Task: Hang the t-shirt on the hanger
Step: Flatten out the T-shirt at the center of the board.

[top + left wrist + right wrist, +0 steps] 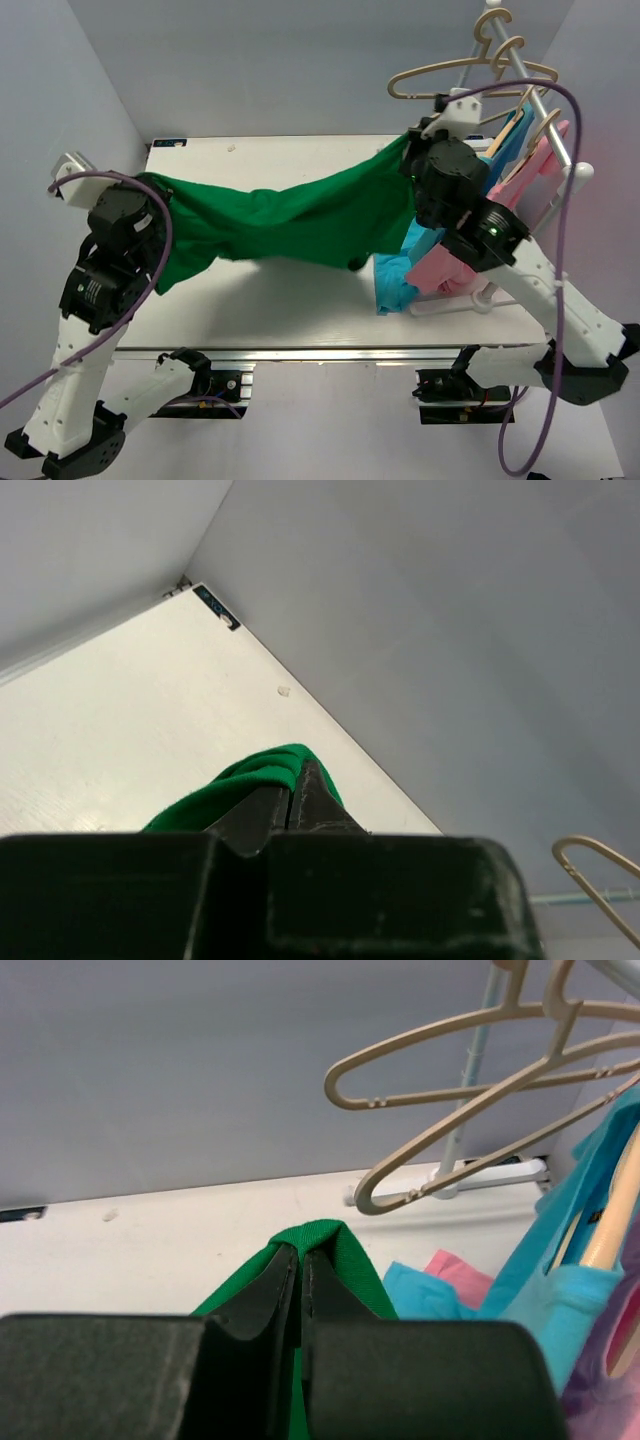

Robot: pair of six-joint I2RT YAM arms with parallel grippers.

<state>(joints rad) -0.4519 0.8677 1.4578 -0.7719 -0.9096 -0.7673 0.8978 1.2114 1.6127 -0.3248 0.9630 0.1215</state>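
While both arms' jaws pinch opposite edges, the t-shirt (290, 220) hangs stretched over the table (300, 310).

Light blue garment (395, 282), pink garment (441, 266) draped side by side from metal rack (475, 1055) onto white table (300, 305).

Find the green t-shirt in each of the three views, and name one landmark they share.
Top external: t-shirt stretched across the middle, left to right.
Left wrist: a fold at bottom centre, pinched in the left hand.
Right wrist: a fold at bottom centre, pinched in the right hand.
Shared landmark: the white table.
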